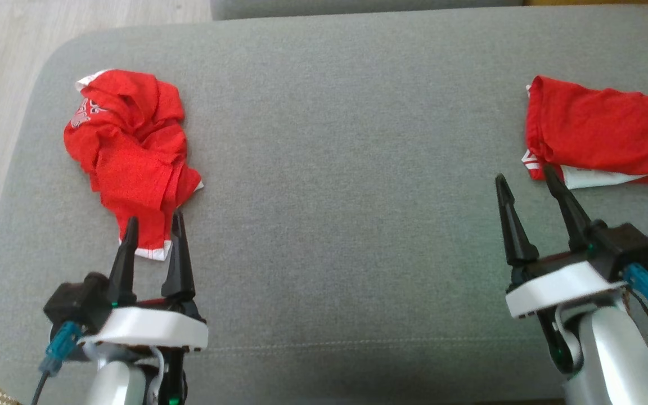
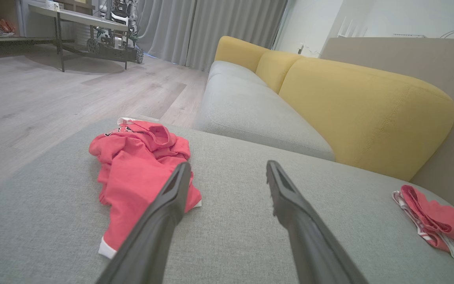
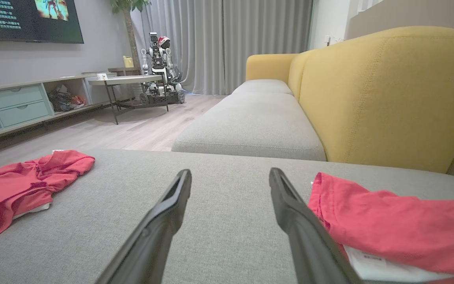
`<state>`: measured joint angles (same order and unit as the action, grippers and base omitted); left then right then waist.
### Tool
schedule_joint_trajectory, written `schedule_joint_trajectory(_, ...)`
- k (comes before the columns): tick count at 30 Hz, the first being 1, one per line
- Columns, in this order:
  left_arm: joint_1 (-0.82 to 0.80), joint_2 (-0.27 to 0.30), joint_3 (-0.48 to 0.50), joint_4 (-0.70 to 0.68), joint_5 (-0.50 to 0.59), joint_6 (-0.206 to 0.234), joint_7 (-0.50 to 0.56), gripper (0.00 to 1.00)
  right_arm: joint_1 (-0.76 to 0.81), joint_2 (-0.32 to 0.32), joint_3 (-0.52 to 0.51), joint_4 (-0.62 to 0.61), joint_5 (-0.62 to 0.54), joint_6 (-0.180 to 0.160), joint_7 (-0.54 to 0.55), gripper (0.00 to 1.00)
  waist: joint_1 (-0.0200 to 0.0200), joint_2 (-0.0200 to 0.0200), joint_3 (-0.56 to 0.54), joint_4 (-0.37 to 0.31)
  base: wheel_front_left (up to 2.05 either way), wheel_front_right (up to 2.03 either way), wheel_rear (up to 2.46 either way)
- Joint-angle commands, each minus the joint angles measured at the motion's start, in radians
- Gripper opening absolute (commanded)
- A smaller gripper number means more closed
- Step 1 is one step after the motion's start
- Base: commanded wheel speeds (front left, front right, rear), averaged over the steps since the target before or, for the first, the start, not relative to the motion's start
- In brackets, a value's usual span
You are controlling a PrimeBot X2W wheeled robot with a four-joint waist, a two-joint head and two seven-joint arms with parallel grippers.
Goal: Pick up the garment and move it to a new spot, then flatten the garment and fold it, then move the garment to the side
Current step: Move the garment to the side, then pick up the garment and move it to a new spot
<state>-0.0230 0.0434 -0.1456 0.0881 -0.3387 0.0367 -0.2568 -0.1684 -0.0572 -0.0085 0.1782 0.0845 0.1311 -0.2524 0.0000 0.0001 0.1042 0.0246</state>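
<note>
grey sofa cushion (image 1: 346, 185) spreads under both arms, with a yellow backrest (image 3: 388, 98) rising beyond it. across the room a low cabinet (image 3: 18, 106) has an open compartment holding a dark and red tangle, too small to make out.

the crumpled red garment (image 1: 130, 152) lies just ahead of the left gripper (image 1: 154, 218) and a little to its left. it is bunched in deep folds, with white trim at the far end and white print beside it. its long axis runs from that far end back toward the fingers. the narrow white-hemmed end points at the gripper and shows between the two fingertips from the head; whether it is touched i cannot tell. the left gripper's fingers stand wide apart, holding nothing.

a folded red garment (image 1: 605, 135) lies just ahead of the right gripper (image 1: 524, 173) and out to its right. it is flat, its long axis crosswise, with a white panel at the near edge. the right gripper's fingers are spread and empty.
</note>
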Motion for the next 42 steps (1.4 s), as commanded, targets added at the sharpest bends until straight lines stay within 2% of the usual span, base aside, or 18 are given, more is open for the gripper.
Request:
schedule_joint_trajectory(1, -0.024, 0.007, 0.037, -0.030, -0.005, 0.008, -0.005, 1.00, -0.011, 0.007, 0.017, -0.045, 0.009, 0.000, -0.009, 1.00, 0.0000, -0.0001, -0.007, -0.003, 0.00, 0.00, 0.00)
schedule_joint_trajectory(19, 0.006, 0.007, 0.031, -0.031, 0.005, 0.016, -0.005, 1.00, 0.019, 0.007, 0.085, -0.028, 0.035, 0.000, -0.009, 1.00, 0.0000, -0.0001, -0.038, 0.003, 0.00, 0.00, 0.00)
schedule_joint_trajectory(34, 0.000, 0.007, 0.033, -0.033, 0.011, 0.009, -0.005, 1.00, 0.016, 0.007, 0.063, -0.024, 0.034, 0.000, -0.009, 1.00, 0.0000, -0.0001, -0.023, 0.014, 0.00, 0.00, 0.00)
schedule_joint_trajectory(42, -0.012, 0.007, 0.021, -0.033, 0.010, 0.003, -0.005, 1.00, 0.019, 0.007, 0.066, -0.031, 0.038, 0.000, -0.009, 1.00, 0.0000, -0.0001, -0.021, 0.063, 0.00, 0.00, 0.00)
